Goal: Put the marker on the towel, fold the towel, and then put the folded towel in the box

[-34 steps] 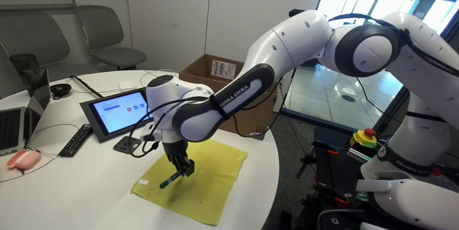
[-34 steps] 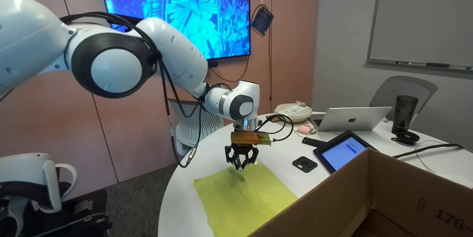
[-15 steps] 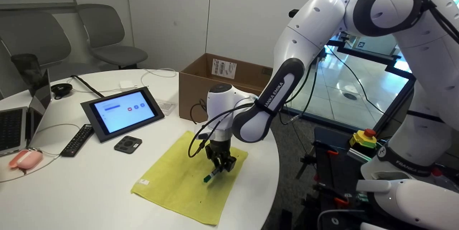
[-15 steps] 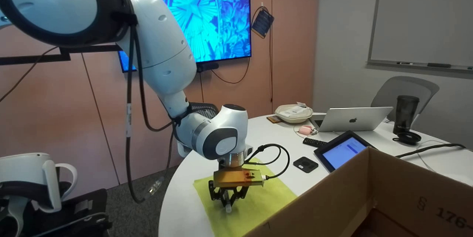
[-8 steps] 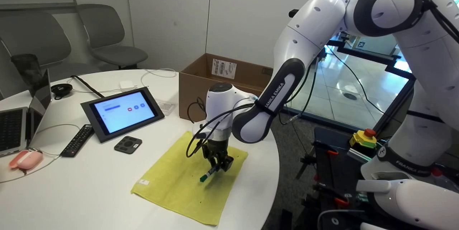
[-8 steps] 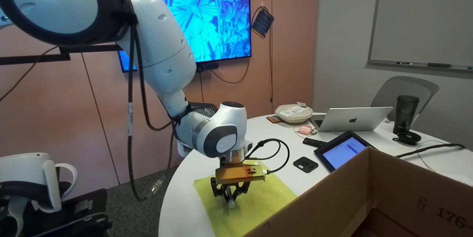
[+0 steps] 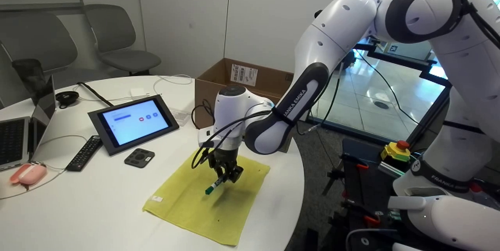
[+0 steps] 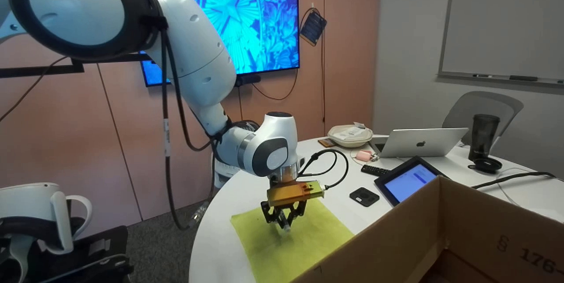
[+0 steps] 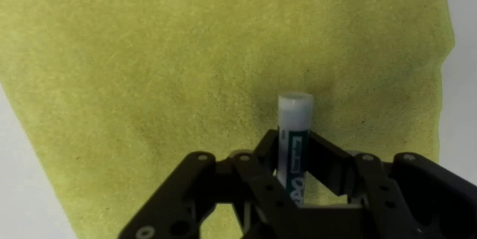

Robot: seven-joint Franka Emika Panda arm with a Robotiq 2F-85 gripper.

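My gripper (image 9: 293, 149) is shut on the marker (image 9: 295, 116), a white pen with a green label and green cap end. The fingers press its two sides in the wrist view. In an exterior view the gripper (image 7: 228, 174) holds the marker tilted, its green end (image 7: 210, 190) pointing down, above the towel; a shadow lies below. The yellow towel (image 7: 183, 206) lies flat and unfolded on the round white table. The towel also shows in an exterior view (image 8: 251, 230), partly hidden by the box. The open cardboard box (image 8: 396, 239) stands beside the towel; it also shows behind the arm (image 7: 205, 94).
A tablet (image 7: 133, 122), a round-cornered dark puck (image 7: 139, 158), a remote (image 7: 83, 153), a pink earbud case (image 7: 29, 173) and a laptop (image 7: 15, 137) lie on the table (image 7: 78, 208). Cables hang from the arm near the box.
The gripper moved with the marker towards the robot's base side of the towel, then rose slightly and came partly back towards the towel's middle. The towel and box have not moved.
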